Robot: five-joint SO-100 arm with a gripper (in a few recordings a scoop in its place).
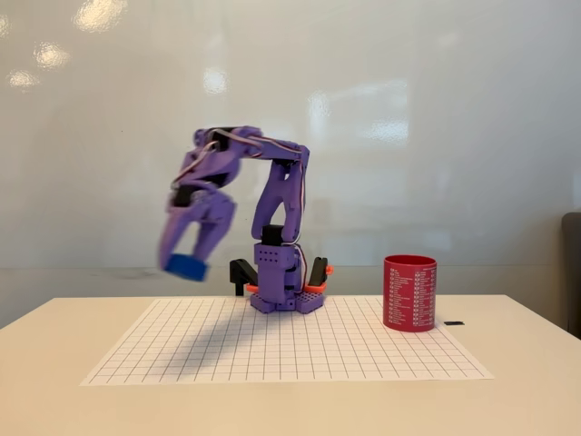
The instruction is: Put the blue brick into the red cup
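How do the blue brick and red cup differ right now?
The blue brick is small and blocky; the red cup is a far bigger cylinder. The brick hangs in the air in the pincer, left of the arm's base in the fixed view; the cup stands upright on the table at right.

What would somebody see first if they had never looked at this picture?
Probably the purple robot arm in the middle, at the back of the white grid sheet. Its gripper hangs in the air on the left with the blue brick pinched between its jaws. Next, the red cup standing upright on the right of the sheet.
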